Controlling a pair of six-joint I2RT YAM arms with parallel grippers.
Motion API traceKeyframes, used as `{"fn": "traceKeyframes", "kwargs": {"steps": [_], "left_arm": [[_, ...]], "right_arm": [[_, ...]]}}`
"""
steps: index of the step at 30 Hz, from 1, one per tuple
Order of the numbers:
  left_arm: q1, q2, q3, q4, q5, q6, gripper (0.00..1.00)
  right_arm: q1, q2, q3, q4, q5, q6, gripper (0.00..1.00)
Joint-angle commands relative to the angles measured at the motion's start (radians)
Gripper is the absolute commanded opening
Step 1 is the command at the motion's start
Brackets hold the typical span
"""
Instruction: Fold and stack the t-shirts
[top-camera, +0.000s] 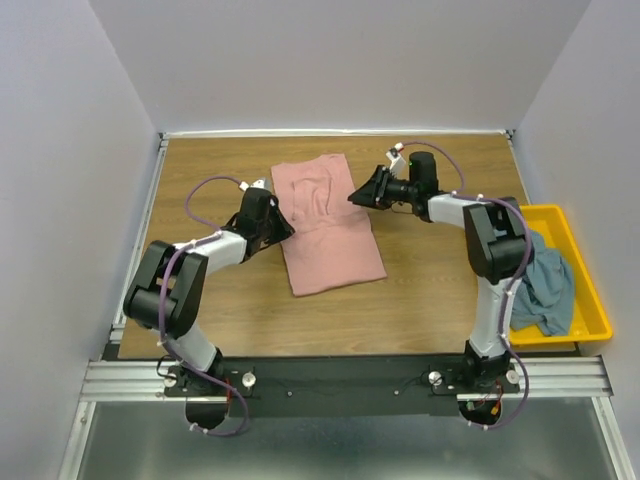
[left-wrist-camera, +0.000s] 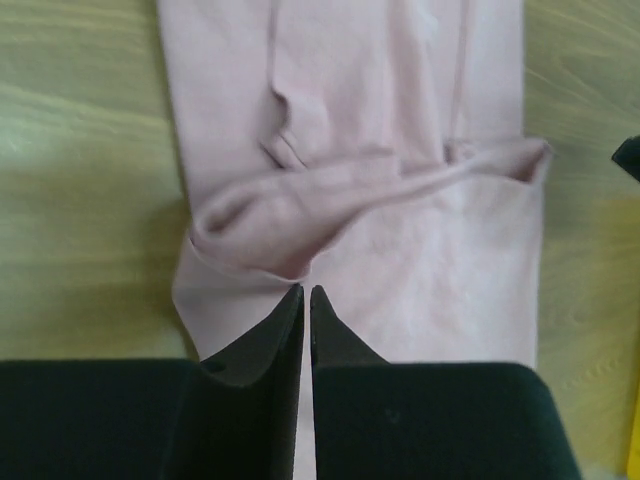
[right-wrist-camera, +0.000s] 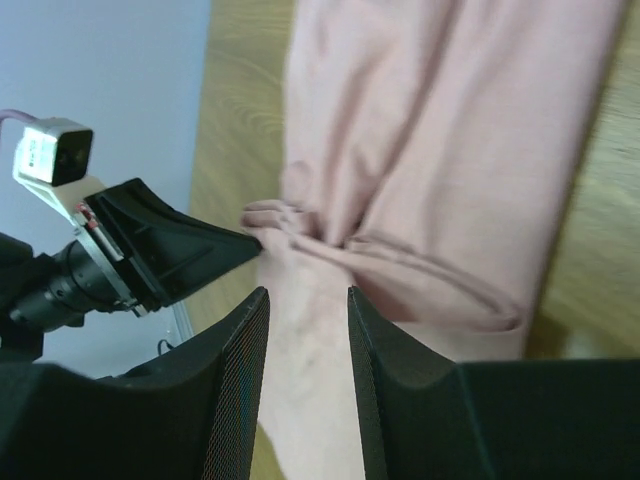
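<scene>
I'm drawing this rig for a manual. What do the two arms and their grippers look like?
Both the left arm and right arm have white links between bulky black joints, with a thin purple cable looping along each. The left gripper and right gripper carry tapering matte-black fingers; a small white camera box sits at each wrist.

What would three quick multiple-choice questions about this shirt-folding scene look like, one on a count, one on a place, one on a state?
1. How many t-shirts lie on the table? A. one B. two C. three
2. Where is the blue-grey t-shirt? A. flat on the table B. in the yellow bin C. on the floor
3. The right gripper is: A. open B. shut on cloth C. out of view
Answers: 1 A, only the pink t-shirt lies there; 2 B, it is heaped in the bin; 3 A, its fingers stand apart.
</scene>
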Motion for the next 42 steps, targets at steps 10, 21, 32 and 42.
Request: {"fn": "traceKeyframes", "kwargs": {"steps": [10,21,32,42], "left_arm": [[0.139,0.240,0.124,0.004,0.111,0.079,0.11],[0.062,-0.111,0.105,-0.191,-0.036,0.180,0.52],[-0.229,-0.429,-0.103,-0.488,-0.329,0.028,0.74],[-0.350,-0.399,-0.134,-0.516,-0.357,-0.066,0.74]], "right_arm": [[-0.057,0.250,0.050,-0.028,0.065,0.019,0.44],[-0.030,-0.147,-0.056,-0.429,0.423,-0.176,0.51],[0.205,-0.448,-0.290,-0.810,0.872,-0.304,0.58],[0.334,-0.440,-0.292,-0.821,0.872,-0.239,0.58]]}}
